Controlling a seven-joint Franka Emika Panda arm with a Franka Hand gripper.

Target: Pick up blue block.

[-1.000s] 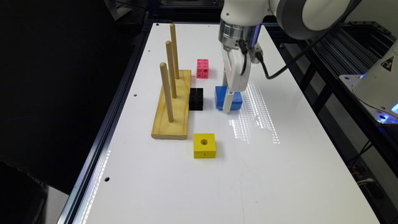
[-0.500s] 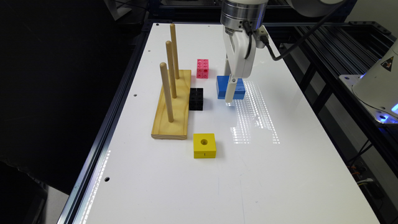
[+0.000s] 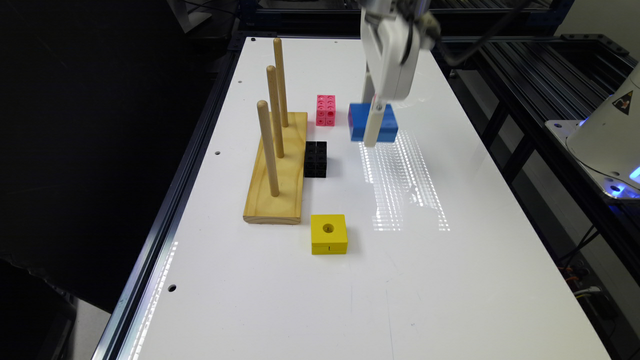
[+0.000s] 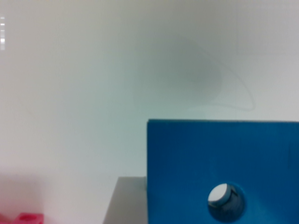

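The blue block (image 3: 387,127) hangs a little above the white table (image 3: 450,280) toward its far end, and my gripper (image 3: 374,125) is shut on it from above. In the wrist view the blue block (image 4: 196,158) sits close to the camera with its round hole showing. It casts a grey shadow on the table (image 4: 93,70) beneath it.
A wooden base with three upright pegs (image 3: 280,170) stands on the exterior view's left. A pink studded block (image 3: 325,110) and a black studded block (image 3: 316,159) sit beside it. A yellow block with a hole (image 3: 328,233) lies nearer the front. The pink block (image 4: 23,218) also edges into the wrist view.
The gripper has risen from the table with the blue block in it. The block has left the surface. The other blocks have not moved.
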